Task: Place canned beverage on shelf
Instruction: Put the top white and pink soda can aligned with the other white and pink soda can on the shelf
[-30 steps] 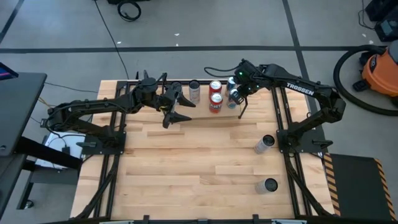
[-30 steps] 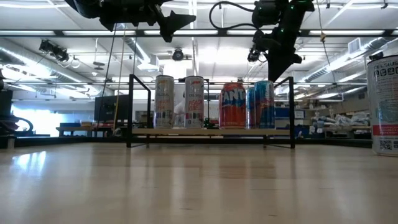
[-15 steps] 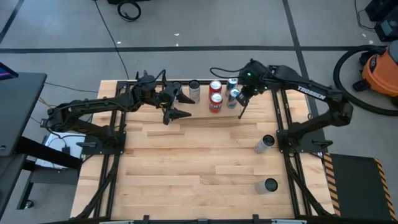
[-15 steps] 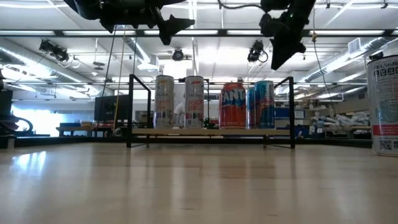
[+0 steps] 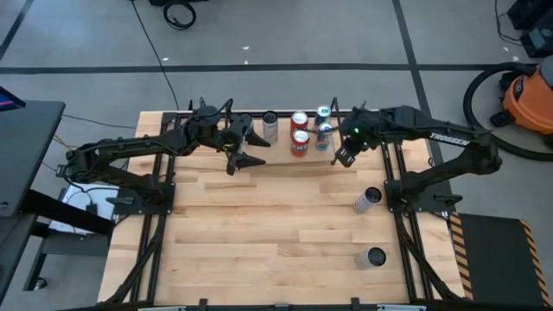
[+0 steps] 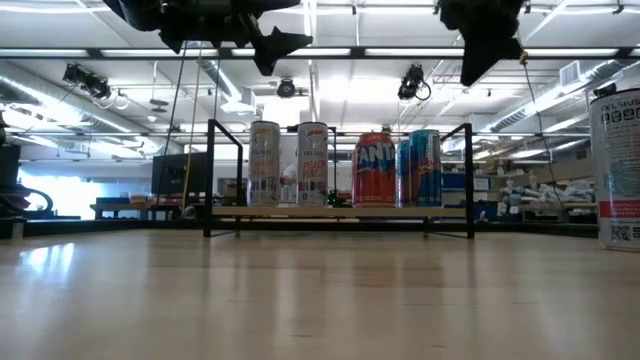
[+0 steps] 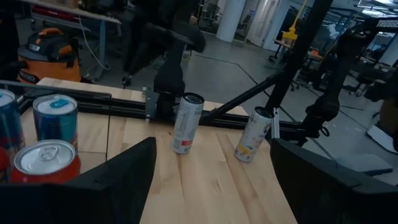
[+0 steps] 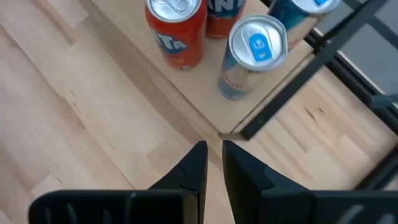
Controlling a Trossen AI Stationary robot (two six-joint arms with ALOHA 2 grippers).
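The shelf [image 5: 298, 160], black rods around a light wood board, stands at the table's far edge. Several cans stand upright on it: two silver ones [image 5: 270, 126], two red ones [image 5: 299, 142] and two blue ones [image 5: 324, 134]. Two more silver cans [image 5: 367, 199] [image 5: 375, 257] stand on the table at the right. My right gripper [image 5: 344, 158] hovers shut and empty just off the shelf's right front corner [image 8: 227, 132], pointing steeply down. My left gripper [image 5: 246, 149] hangs open and empty above the shelf's left end, pointing level toward the right.
Bare wood tabletop [image 5: 268, 233] stretches from the shelf to the near edge. The arm bases stand at the left [image 5: 138, 203] and right [image 5: 415, 203] edges. An orange vacuum [image 5: 527, 95] sits on the floor beyond the table's right side.
My right gripper has drawn back from above the blue cans at the shelf's right end, going up and toward the table's right and near edges. It stays shut. The cans stand as before.
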